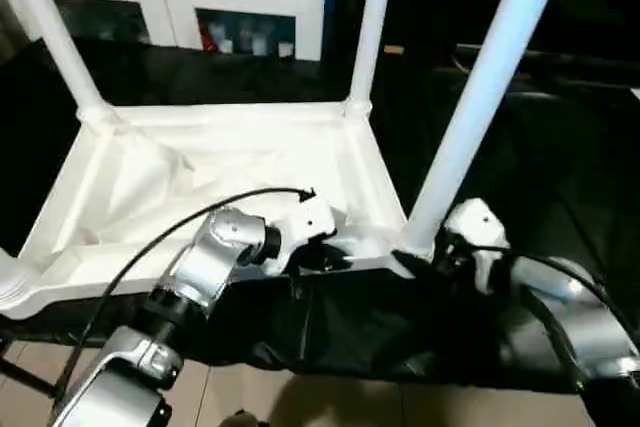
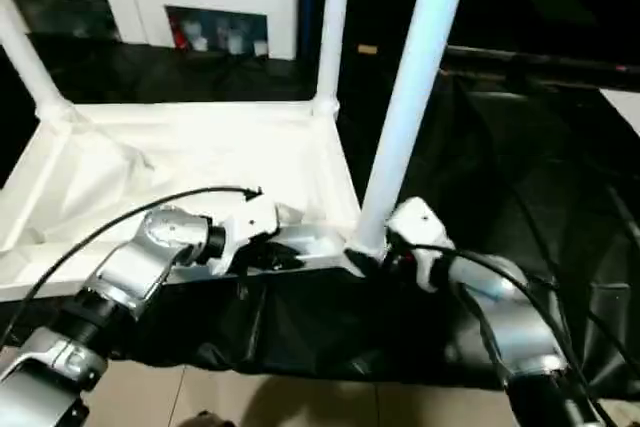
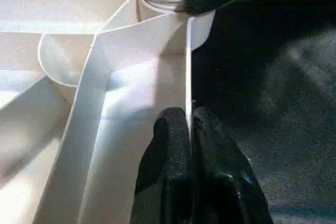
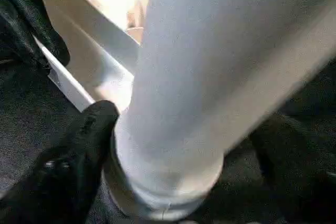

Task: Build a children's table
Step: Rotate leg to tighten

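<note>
Tabletop [image 1: 210,177], upside down on a black-draped counter [image 1: 560,167], is pinched at its near rim by the left tool [image 3: 189,129]; right of that, the corner leg [image 1: 480,97] is being clasped at its base by the right tool [image 4: 173,145].

The table top [image 1: 220,172] and leg [image 1: 480,97] are looking like smooth white plastic, faintly glossy. The black cloth [image 1: 560,177] beneath is appearing matt, perhaps slightly wrinkled.
</note>
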You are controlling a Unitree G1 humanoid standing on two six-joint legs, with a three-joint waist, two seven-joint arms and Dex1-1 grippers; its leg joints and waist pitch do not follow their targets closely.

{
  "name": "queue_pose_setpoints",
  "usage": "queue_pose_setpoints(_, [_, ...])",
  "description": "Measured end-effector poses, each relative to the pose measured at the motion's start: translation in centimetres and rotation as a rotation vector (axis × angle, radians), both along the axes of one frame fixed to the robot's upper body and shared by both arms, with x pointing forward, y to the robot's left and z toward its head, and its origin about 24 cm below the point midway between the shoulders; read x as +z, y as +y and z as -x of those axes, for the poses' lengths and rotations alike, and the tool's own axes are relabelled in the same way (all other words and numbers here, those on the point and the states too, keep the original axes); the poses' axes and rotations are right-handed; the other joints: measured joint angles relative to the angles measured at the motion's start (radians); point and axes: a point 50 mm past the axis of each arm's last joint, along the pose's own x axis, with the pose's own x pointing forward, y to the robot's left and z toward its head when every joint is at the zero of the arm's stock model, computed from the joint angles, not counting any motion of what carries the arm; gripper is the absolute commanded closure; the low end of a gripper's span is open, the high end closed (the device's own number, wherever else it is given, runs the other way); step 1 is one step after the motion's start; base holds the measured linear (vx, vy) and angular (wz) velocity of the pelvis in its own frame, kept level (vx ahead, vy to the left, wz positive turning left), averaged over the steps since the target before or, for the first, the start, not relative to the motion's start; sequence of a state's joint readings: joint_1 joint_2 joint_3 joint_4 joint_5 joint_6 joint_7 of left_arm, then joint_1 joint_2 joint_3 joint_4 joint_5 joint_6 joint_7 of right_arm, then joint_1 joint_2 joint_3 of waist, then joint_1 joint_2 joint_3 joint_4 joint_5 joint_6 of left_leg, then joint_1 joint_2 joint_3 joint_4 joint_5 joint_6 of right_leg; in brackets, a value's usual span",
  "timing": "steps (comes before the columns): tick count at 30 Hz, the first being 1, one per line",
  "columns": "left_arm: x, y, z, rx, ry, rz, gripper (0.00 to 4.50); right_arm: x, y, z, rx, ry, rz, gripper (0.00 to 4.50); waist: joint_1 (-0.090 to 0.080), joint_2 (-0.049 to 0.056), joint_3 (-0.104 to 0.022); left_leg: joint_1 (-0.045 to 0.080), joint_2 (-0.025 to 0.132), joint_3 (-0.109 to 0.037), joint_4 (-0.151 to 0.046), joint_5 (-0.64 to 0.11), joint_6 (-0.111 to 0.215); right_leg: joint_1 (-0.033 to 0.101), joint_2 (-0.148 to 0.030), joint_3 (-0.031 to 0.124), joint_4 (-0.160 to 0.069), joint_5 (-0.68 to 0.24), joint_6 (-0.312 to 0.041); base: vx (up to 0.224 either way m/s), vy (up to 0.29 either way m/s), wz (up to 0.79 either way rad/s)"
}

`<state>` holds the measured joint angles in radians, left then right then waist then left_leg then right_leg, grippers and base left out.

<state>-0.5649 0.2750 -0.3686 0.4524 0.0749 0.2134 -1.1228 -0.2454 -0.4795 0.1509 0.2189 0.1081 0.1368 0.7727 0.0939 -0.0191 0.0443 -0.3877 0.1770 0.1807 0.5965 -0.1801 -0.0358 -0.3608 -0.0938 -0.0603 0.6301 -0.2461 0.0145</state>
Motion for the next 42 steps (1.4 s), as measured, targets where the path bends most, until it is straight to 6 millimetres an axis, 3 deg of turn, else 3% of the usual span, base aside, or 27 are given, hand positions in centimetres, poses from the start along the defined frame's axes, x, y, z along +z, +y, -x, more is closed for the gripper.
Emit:
queue_pose_setpoints(5, [0.0, 0.2, 0.0, 0.004, 0.0, -0.002, 4.5, -0.3, 0.2, -0.3, 0.028, 0.003, 0.0, 0.78, -0.003, 0.0, 0.0, 0.0, 0.0, 0.0, 0.0, 0.0, 0.0, 0.0, 0.0, 0.0, 0.0, 0.0, 0.0, 0.0, 0.0, 0.0])
queue_pose_setpoints(14, [0.0, 0.6, -0.1, 0.015, 0.003, -0.008, 4.5, -0.7, 0.7, -0.6, 0.061, 0.016, -0.028, 1.62, -0.006, -0.002, -0.001, 0.001, 0.0, 0.0, 0.0, 0.0, 0.0, 0.0, 0.0, 0.001, 0.001, 0.001, -0.001, 0.0, 0.0, 0.0])
queue_pose_setpoints(21, [-0.1, 0.6, -0.3, 0.06, 0.016, 0.001, 4.5, -1.1, 1.1, -0.6, 0.01, 0.012, -0.076, 1.77, -0.009, -0.002, -0.001, 0.003, 0.0, 0.0, 0.0, 0.0, -0.001, -0.001, 0.0, 0.001, 0.001, 0.002, -0.003, 0.0, 0.0, 0.0])
queue_pose_setpoints(26, [-0.1, -1.4, -0.8, 0.14, -0.003, 0.011, 4.5, -1.9, 1.5, -0.6, -0.23, -0.005, -0.164, 1.78, -0.006, -0.003, 0.001, 0.003, -0.001, 0.001, -0.001, 0.0, -0.001, 0.0, 0.0, 0.004, -0.001, 0.003, -0.005, 0.0, 0.0, 0.0])
queue_pose_setpoints(30, [-0.4, -3.5, -0.9, 0.216, -0.02, 0.015, 4.5, -2.2, 2.5, -1.2, -0.493, -0.032, -0.226, 1.78, -0.008, 0.005, 0.001, 0.005, -0.005, 0.002, -0.008, 0.0, -0.001, -0.002, 0.0, 0.01, -0.008, 0.003, -0.005, 0.0, 0.0, 0.0])
queue_pose_setpoints(33, [-0.5, -4.3, -1.0, 0.236, -0.037, 0.015, 4.5, -2.2, 3.1, -1.7, -0.588, -0.052, -0.216, 1.78, -0.008, 0.01, 0.0, 0.009, -0.006, 0.004, -0.017, 0.0, -0.001, -0.002, 0.001, 0.012, -0.019, 0.005, -0.001, 0.0, 0.0, 0.0])
queue_pose_setpoints(36, [-0.6, -4.3, -1.0, 0.231, -0.048, 0.015, 4.5, -2.1, 3.2, -1.8, -0.592, -0.064, -0.204, 1.78, -0.007, 0.011, 0.001, 0.014, -0.008, 0.008, -0.023, 0.0, -0.001, -0.002, 0.001, 0.017, -0.022, 0.004, 0.003, 0.0, 0.0, 0.0])
queue_pose_setpoints(37, [-0.5, -4.2, -1.0, 0.227, -0.051, 0.015, 4.5, -2.1, 3.2, -1.8, -0.591, -0.067, -0.205, 1.26, -0.007, 0.011, 0.002, 0.015, -0.008, 0.009, -0.024, 0.0, -0.001, -0.002, 0.001, 0.018, -0.022, 0.004, 0.004, 0.0, 0.0, 0.0])
queue_pose_setpoints(42, [-0.2, -3.5, -1.0, 0.173, -0.056, 0.02, 4.5, -1.7, 2.7, -1.1, -0.5, -0.059, -0.227, 0.83, -0.005, 0.009, 0.003, 0.013, -0.008, 0.013, -0.03, 0.0, -0.002, -0.002, 0.001, 0.019, -0.022, 0.009, 0.009, 0.0, 0.0, 0.0])
